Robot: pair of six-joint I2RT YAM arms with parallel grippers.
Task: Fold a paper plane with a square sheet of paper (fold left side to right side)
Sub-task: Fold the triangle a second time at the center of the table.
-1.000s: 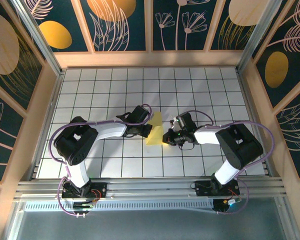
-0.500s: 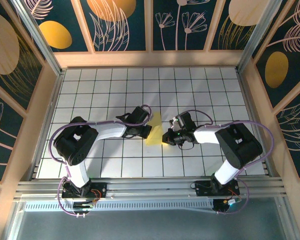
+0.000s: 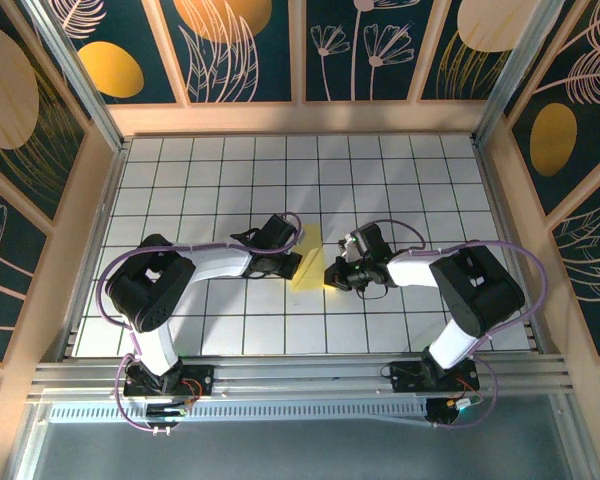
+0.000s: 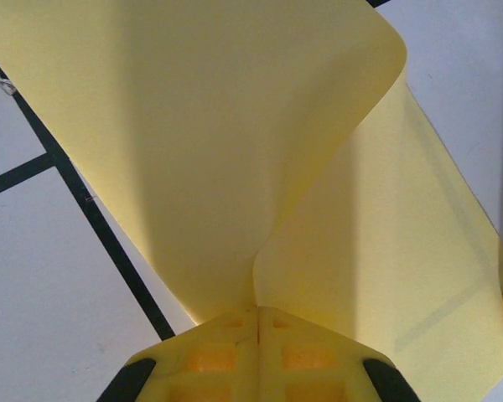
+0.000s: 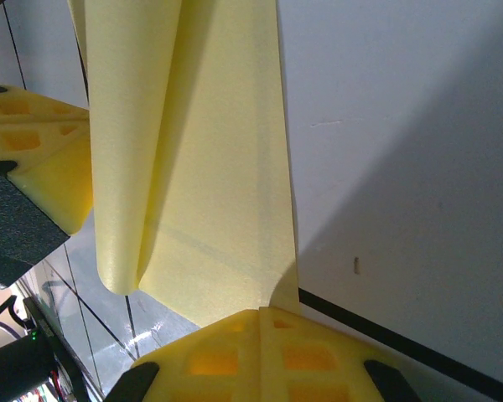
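Both closed tight: our left hand (image 4: 257,311) pinches the curled flap of the yellow paper sheet (image 3: 312,260), our right hand (image 5: 261,311) grips the opposite edge; its length runs crosswise between them.

Top view, slight shifts only.

- Left fingers (image 3: 292,262), with the wrist behind them, edge a little farther from the right fingers (image 3: 334,274) than a second ago.
- The gap between the two opens by a hair.
- Sheet of paper (image 3: 307,262): its far corner, the one farthest from the right fingers, sinks slightly nearer to them.
- The raised flap looks slimmer from above. Less yellow shows on the side turned away from the right fingers.
- Purple cable (image 3: 292,216) looped over the left wrist slides along with it, away from the right fingers.
- The drift is gradual: part of it shows at the half-second mark, the rest by now.
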